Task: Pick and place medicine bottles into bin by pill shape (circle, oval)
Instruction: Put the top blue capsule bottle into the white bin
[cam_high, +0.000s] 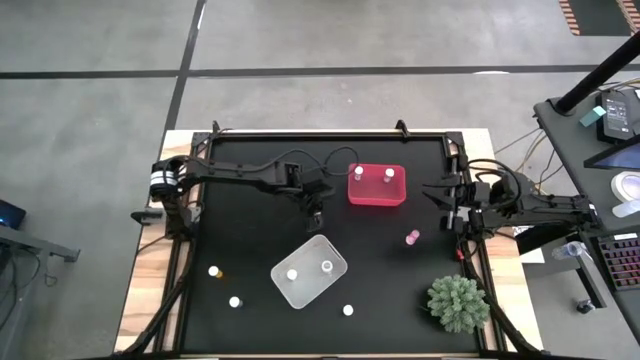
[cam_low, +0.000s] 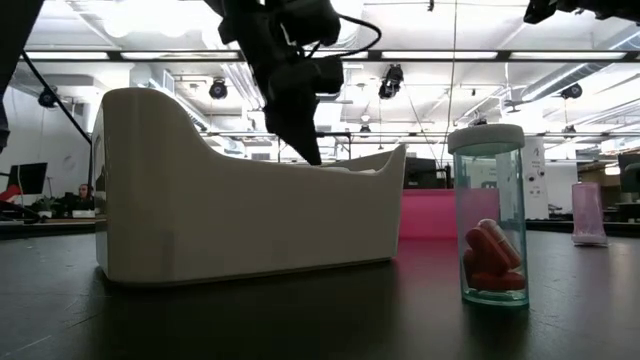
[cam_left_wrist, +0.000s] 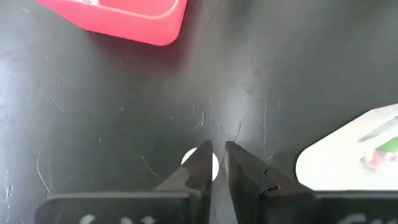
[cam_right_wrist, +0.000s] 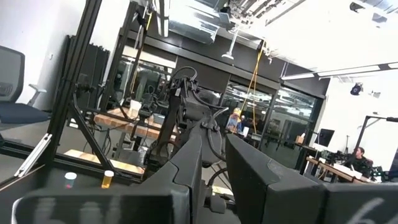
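Note:
My left gripper (cam_high: 315, 214) hangs over the table between the red tray (cam_high: 376, 198) and the white tray (cam_high: 300, 290), its fingers shut and pointing down. A white bottle cap (cam_left_wrist: 213, 169) shows just beneath its fingertips (cam_left_wrist: 217, 163). The white tray holds two bottles, one of them (cam_high: 292, 273) near its left side, and the red tray holds two as well, one at its far left (cam_high: 359, 171). Loose bottles stand on the table: a pink one (cam_high: 412, 238), an orange one (cam_high: 214, 271), a white-capped one (cam_high: 235, 301) and a teal one (cam_low: 490, 215) with red oval pills. My right gripper (cam_high: 438, 192) waits shut at the right. My left gripper points down over the white cap (cam_left_wrist: 189, 158) of a small bottle. Its left finger (cam_left_wrist: 198, 167) covers the middle of the cap. I cannot tell whether the fingertips touch the cap or stand above it.
A spiky green plant (cam_high: 458, 303) stands at the near right corner. The black table top (cam_high: 250, 220) lies inside a dark frame. In the low view the white tray (cam_low: 230, 190) hides my left gripper's fingertips and the bottle under them.

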